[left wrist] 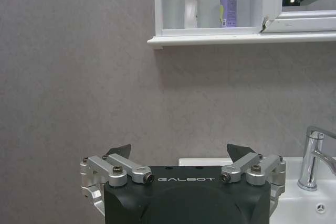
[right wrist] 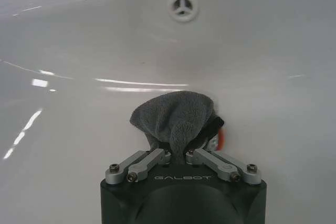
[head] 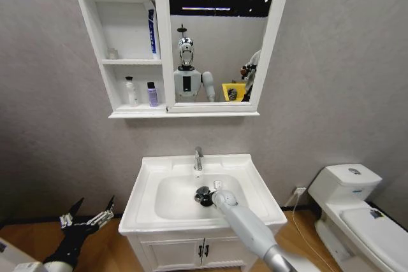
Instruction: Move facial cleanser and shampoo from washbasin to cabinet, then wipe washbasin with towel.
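The right pincer [head: 204,195] reaches down into the oval bowl of the white rectangular ceramic washbasin [head: 245,173], near the bowl's centre, just on the six o'clock side of the upright chrome tap [head: 198,158]. Its fingers are clamped narrow on the small dark grey folded towel [right wrist: 176,116], which bunches up past the fingertips and presses against the glossy white wall of the bowl. In the right wrist view a round overflow opening [right wrist: 184,6] sits in the bowl wall well beyond the cloth.

The left pincer [head: 86,216] hangs low at about eight o'clock from the washbasin, off its edge and above the wooden floor [head: 121,253], with its dark-tipped fingers [left wrist: 119,150] spread wide and nothing between them.

Up at twelve o'clock, the white wall-mounted cabinet [head: 95,17] of open shelves joins a framed mirror [head: 220,36]. On its lowest shelf stand a slim white bottle with a dark cap [head: 131,91] and, just beside it toward the mirror, a shorter purple bottle with a dark cap [head: 152,94], apart and both upright. A blue-and-white tube [head: 152,30] leans upright on the middle shelf against the mirror-side wall.

A white toilet [head: 360,211] stands at about four o'clock from the washbasin.
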Available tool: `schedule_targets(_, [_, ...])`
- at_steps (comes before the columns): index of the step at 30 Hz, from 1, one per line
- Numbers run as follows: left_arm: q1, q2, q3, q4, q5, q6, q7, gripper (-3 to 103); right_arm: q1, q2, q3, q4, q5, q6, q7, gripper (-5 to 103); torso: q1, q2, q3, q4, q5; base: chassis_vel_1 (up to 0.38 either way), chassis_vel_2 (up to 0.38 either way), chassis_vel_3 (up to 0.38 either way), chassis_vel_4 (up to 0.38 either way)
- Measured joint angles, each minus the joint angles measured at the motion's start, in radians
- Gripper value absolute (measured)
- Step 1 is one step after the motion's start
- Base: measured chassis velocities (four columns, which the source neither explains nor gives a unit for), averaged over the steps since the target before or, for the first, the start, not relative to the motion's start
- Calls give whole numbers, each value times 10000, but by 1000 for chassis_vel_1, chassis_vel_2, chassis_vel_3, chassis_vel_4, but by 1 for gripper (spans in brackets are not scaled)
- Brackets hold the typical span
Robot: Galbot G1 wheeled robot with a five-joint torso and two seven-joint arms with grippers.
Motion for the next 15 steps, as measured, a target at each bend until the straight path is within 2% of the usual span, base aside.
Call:
schedule_targets(1, [1,0,0,0,0,0,0,100,-14,362,-16,-51,299,-17,116,7,-1,0,-1,-1,-1,0,0,0,0])
schedule_targets(2, [1,0,0,0,0,0,0,100,-14,362,-16,-51,299,-17,116,7,-1,0,-1,-1,-1,0,0,0,0])
schedule_targets(4, [0,0,0,0,0,0,0,100,-28,847,-18,-26,916,-105,436,7,0,0,0,11,3,0,0,0,0])
schedule_targets(7, [1,0,0,0,0,0,0,100,-74,931,3,190,1512,-135,906,7,0,-1,0,11,2,0,0,0,0])
schedule_targets(8, [0,0,0,0,0,0,0,100,-125,785,58,368,1895,-138,1321,7,0,-2,1,9,4,0,0,0,0])
schedule_targets(13, [0,0,-1,0,0,0,-1,100,-215,135,229,601,2205,-68,1960,7,0,-2,0,-1,3,0,0,0,0])
schedule_targets(15, [0,0,-1,0,0,0,-1,100,-254,-384,342,824,2516,-35,2335,7,0,-2,1,-5,3,0,0,0,0])
